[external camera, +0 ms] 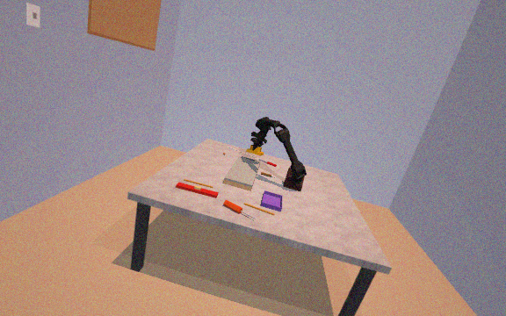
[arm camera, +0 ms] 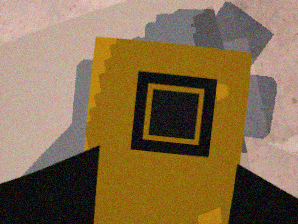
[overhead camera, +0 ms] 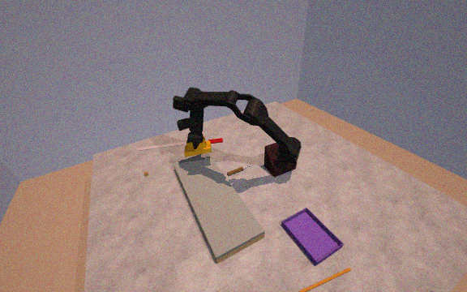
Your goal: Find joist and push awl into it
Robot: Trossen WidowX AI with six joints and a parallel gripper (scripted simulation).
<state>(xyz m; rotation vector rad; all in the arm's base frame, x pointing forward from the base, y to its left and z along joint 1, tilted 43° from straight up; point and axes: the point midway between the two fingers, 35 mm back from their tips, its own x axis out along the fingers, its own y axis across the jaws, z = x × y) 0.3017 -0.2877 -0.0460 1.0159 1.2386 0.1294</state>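
Note:
My gripper (overhead camera: 196,143) is shut on the yellow stud finder (overhead camera: 197,148) and holds it a little above the far end of the grey floor panel (overhead camera: 219,210). In the wrist view the stud finder (arm camera: 168,156) fills the middle, with a dark square window (arm camera: 173,113), and the panel's edge shows beneath it. The awl (overhead camera: 237,170), with a brown handle, lies on the table between the panel and the arm's base (overhead camera: 280,159). The purple tray (overhead camera: 311,235) sits to the right of the panel's near end. The joist is hidden.
A red-handled tool (overhead camera: 216,140) and a thin pale rod (overhead camera: 160,145) lie behind the stud finder. A small orange bit (overhead camera: 146,173) lies left of the panel. An orange pencil (overhead camera: 325,280) lies near the front edge. A red level (external camera: 196,190) and an orange screwdriver (external camera: 234,207) lie farther off.

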